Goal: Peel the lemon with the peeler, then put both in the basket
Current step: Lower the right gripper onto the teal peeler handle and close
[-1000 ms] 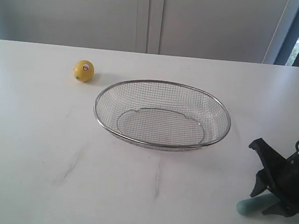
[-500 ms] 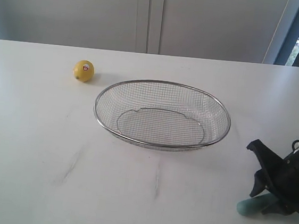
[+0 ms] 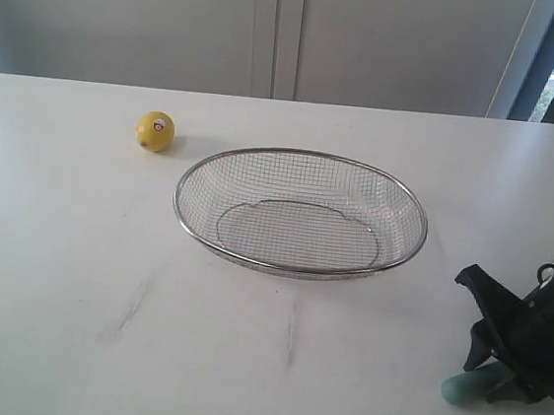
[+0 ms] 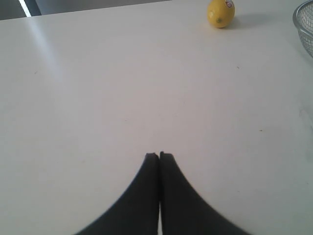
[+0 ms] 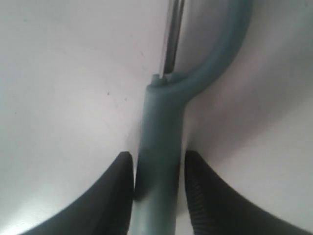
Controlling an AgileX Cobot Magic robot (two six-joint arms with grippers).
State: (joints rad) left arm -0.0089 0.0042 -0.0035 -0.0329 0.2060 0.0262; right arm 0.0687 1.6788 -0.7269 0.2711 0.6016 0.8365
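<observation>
The lemon (image 3: 155,131) sits on the white bench (image 3: 50,293) at the far left, its small sticker facing the room. It is well apart from the basket (image 3: 290,267), which stands near the middle of the bench. Neither is touched by anything.

The peeler (image 3: 464,387) lies on the bench near the front right corner, and from where I stand most of it is hidden. Only the rounded teal butt of the handle pokes out from under the right end effector (image 3: 471,322). That arm is cut off by the right edge of the exterior view.

The right wrist view fills in some of the rest. The handle of the peeler (image 5: 159,147) runs up between the two dark fingers (image 5: 115,196) of the right end effector (image 5: 158,153). Its curved head and a strip of metal blade are cut off at the frame's edge and blurred. The jaws stand apart, one on each side of the handle. One finger looks to be right against it and the other leaves a thin gap, so I would not call it a clamp.

The left end effector (image 4: 159,155) shows only in its own wrist view. Its fingertips are pressed together with nothing between them, above bare bench. The lemon (image 4: 220,13) lies well ahead of it. Just a sliver of the basket (image 4: 304,19) rim appears at the picture's edge.
</observation>
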